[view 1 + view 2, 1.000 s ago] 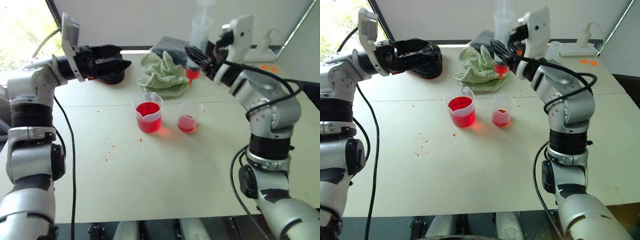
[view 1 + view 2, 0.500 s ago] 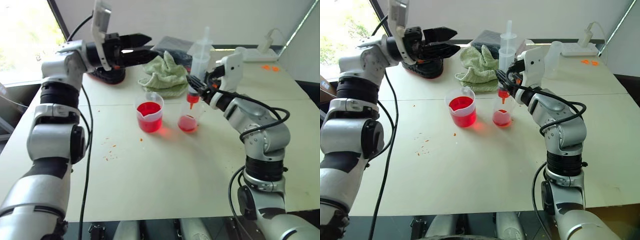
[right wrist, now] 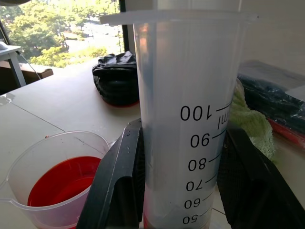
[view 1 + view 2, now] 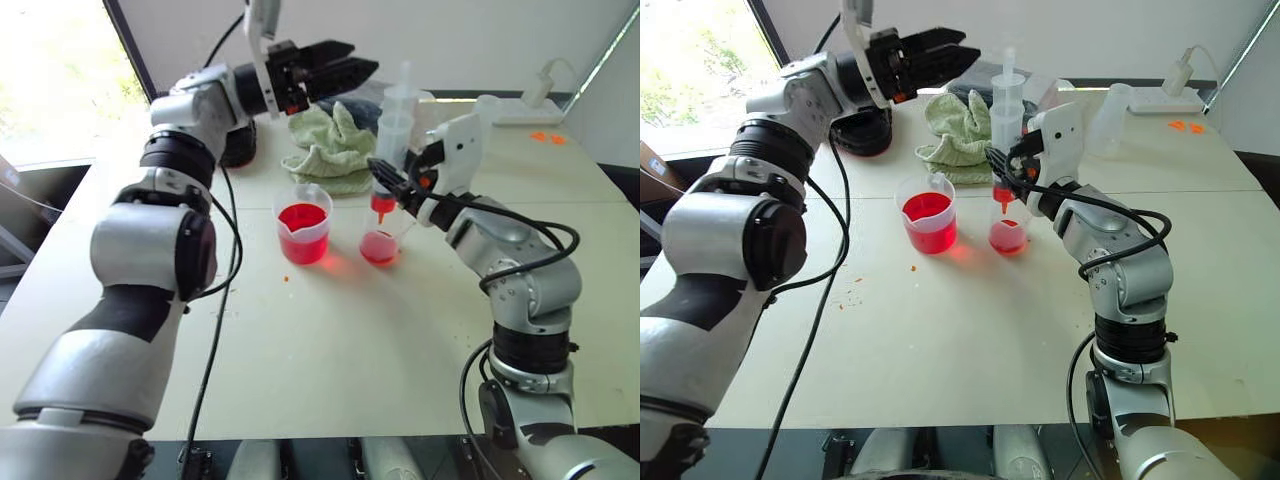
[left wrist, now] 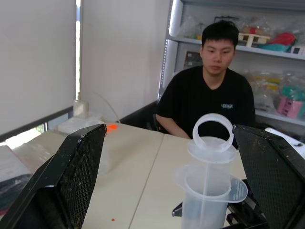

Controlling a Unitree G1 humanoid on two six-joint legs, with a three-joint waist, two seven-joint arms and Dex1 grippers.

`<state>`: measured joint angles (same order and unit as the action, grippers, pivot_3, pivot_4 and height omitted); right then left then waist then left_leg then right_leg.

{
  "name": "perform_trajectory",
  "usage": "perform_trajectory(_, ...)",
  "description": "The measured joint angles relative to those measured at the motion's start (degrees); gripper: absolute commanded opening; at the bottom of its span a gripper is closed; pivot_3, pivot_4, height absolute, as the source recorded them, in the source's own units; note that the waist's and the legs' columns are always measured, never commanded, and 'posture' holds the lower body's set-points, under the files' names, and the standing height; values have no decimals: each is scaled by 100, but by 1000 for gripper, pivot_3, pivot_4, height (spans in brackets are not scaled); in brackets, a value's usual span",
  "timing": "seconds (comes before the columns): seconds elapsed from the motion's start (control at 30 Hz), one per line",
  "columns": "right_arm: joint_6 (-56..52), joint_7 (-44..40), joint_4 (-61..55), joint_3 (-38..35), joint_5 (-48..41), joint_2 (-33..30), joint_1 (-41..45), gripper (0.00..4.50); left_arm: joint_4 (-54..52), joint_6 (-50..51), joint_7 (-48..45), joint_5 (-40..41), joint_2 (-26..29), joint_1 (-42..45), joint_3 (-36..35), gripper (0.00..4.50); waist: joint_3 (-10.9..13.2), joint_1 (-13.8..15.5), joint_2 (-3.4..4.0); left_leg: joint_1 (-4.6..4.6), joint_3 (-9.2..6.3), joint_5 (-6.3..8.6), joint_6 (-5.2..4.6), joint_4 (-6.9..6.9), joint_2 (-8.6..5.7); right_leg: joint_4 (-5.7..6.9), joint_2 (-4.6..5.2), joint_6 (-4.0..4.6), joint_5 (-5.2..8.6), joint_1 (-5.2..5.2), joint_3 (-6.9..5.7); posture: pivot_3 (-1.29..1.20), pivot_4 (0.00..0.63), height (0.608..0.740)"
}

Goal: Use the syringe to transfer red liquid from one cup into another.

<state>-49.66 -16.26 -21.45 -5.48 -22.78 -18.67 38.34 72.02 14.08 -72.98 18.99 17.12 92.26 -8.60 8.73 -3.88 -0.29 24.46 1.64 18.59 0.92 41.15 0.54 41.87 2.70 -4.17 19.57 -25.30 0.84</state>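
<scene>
Now | right gripper [image 4: 388,187] clamps syringe [image 4: 393,140] over smaller cup [image 4: 381,241] | left gripper [image 4: 345,70], wide open, has swung toward plunger | discharge looks next

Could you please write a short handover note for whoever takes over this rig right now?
Right pincer: shut on the syringe, upright, its orange tip over the smaller cup.
Left pincer: open, empty, raised near the syringe's plunger top.
Beaker of red liquid stands beside the smaller cup, which holds a little red.
Done: syringe positioned over the cup.
Left: press the plunger to empty it.
</scene>
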Motion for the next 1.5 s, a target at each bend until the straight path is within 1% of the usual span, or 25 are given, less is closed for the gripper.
perform_trajectory(0.3,-105,50,-118,-2,-5,-40,-63,1407,161,-228,-3,-358,-246,37,-7,4462,0,9,0,0,0,0,0,0,0,0,0,0,0,0,1,0,150,711)
perform_trajectory(0.8,-134,62,-243,0,-3,-73,-168,1407,244,-263,174,-484,-397,86,-244,4462,0,17,0,0,1,0,0,0,0,0,1,0,0,0,1,0,150,711)
perform_trajectory(1.03,-126,18,-249,8,0,-123,-196,1407,337,-327,352,-512,-601,199,-375,4462,0,32,0,0,2,0,0,0,0,-1,1,0,0,0,1,0,150,711)
perform_trajectory(1.23,-124,10,-249,5,3,-131,-201,1407,337,-246,236,-561,-679,199,-403,4462,0,31,0,0,3,0,0,0,0,-1,0,0,0,0,1,0,150,711)
perform_trajectory(1.33,-120,-4,-248,21,9,-150,-222,1407,336,-199,81,-613,-684,199,-379,3655,0,33,0,0,3,0,0,0,0,-1,0,0,0,0,1,0,150,711)
perform_trajectory(1.5,-120,-4,-180,40,56,-176,-223,1407,329,-196,-260,-734,-712,198,-337,1309,0,55,0,0,3,0,0,1,-1,-1,0,0,0,0,1,0,150,711)
